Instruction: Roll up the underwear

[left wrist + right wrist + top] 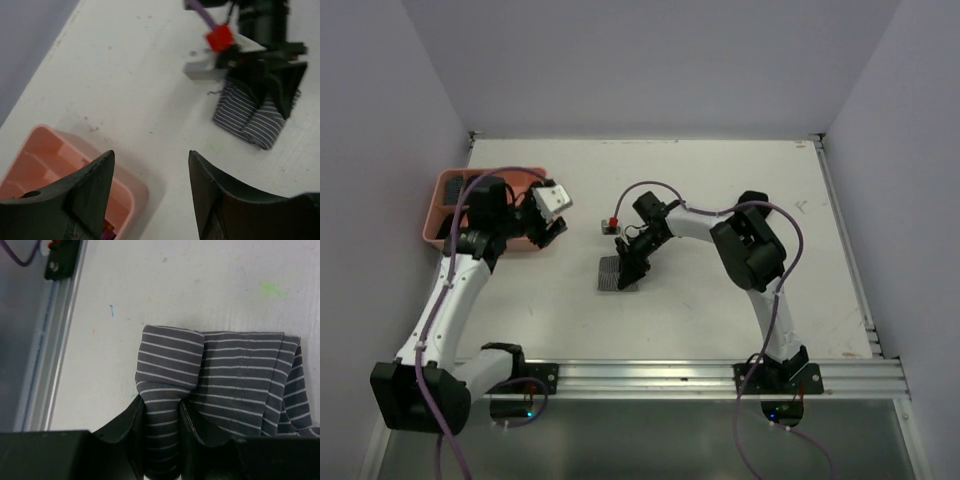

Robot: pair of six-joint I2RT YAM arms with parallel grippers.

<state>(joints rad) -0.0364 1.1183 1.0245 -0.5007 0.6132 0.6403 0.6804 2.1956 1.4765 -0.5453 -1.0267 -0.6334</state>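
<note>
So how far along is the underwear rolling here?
Done: the striped underwear is gathered into a compact, partly rolled bundle on the table. In hand: the right gripper is shut on one rolled fold of it. The left gripper hangs open and empty over a corner of the pink compartment tray. Left: tightening and finishing the roll, which looks loose.

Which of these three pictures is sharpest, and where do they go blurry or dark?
Right wrist view: the striped underwear is crisp, but the right gripper pinching it is a dark, featureless mass. Left wrist view: the open left gripper is fairly sharp, but the scene behind it is blurred. Top view: even light, faint shadows.
</note>
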